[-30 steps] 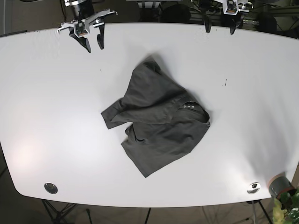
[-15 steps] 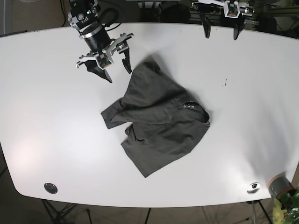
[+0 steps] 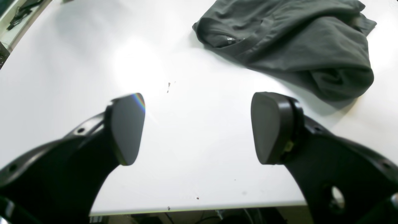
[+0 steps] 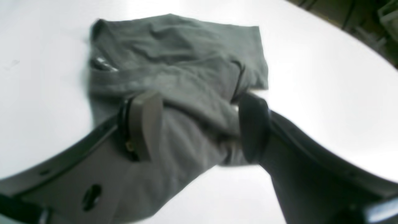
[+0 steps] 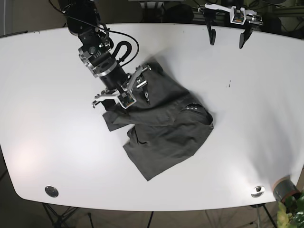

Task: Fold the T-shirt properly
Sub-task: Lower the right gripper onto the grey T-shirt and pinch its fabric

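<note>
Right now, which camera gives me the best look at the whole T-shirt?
The base view: the whole crumpled dark T-shirt shows there, with the open right gripper over its upper-left edge. The right wrist view is blurred, its fingers in front. The left wrist view shows only the collar side from afar.

The white bench (image 5: 247, 118) has rounded corners and carries a small dark speck (image 5: 230, 84) on its surface, and two round metal discs set into it near its front edge, one at the left corner (image 5: 52, 191) and one at the right corner (image 5: 258, 191). Just off the front right corner stands a grey cylindrical pot (image 5: 286, 188) with green leaves (image 5: 290, 214) beside it. Under the front edge, dark stand legs (image 5: 59, 216) show against the floor.
</note>
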Motion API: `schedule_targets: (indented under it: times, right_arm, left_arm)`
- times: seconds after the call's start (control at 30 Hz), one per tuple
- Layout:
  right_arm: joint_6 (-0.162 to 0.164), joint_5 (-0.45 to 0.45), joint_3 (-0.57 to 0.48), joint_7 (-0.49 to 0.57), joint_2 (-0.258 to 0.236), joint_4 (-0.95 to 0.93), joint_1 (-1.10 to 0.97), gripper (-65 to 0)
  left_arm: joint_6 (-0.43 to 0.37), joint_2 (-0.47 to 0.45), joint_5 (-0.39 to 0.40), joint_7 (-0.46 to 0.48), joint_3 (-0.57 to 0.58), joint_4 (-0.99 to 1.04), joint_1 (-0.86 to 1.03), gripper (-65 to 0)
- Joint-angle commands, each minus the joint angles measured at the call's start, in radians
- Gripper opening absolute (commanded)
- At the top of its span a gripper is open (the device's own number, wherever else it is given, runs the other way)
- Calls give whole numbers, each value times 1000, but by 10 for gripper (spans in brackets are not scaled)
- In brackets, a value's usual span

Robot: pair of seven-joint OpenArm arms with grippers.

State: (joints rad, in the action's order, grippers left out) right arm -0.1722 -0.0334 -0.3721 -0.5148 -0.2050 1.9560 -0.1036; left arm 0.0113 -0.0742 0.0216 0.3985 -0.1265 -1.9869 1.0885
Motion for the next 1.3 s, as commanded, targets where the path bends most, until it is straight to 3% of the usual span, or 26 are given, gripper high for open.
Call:
schedule_targets:
  times: [0.0, 0.1, 0.2, 0.4, 0.77, 1.03, 1.17, 1.27]
  right_arm:
    - [-2, 5, -23, 3, 17, -5, 55, -284]
    - [-30, 5, -38, -41, 65, -65, 124, -282]
    - [-114, 5, -38, -75, 108, -137, 193, -282]
    - [-223, 5, -40, -137, 194, -304, 324, -284]
    - [-339, 5, -28, -155, 298, -697, 535, -281]
    - [-450, 5, 106, -152, 324, -890, 612, -281]
    - [-482, 5, 126, -156, 324, -906, 614, -281]
    - [-484, 5, 127, -160, 324, -904, 603, -282]
  left_arm:
    - [-1, 0, -2, 29, -2, -10, 15, -150]
    - [-1, 0, -4, 29, 0, -9, 14, -150]
    - [-1, -20, -5, 29, 0, -9, -5, -150]
    - [-1, -31, -5, 27, 0, 10, -23, -150]
    - [0, -31, -5, 27, 0, 27, -49, -150]
    - [0, -31, -7, 26, 1, 28, -57, -150]
    - [0, -32, -7, -28, 1, 28, -72, -150]
    - [0, -32, -5, -65, 1, 28, -81, -150]
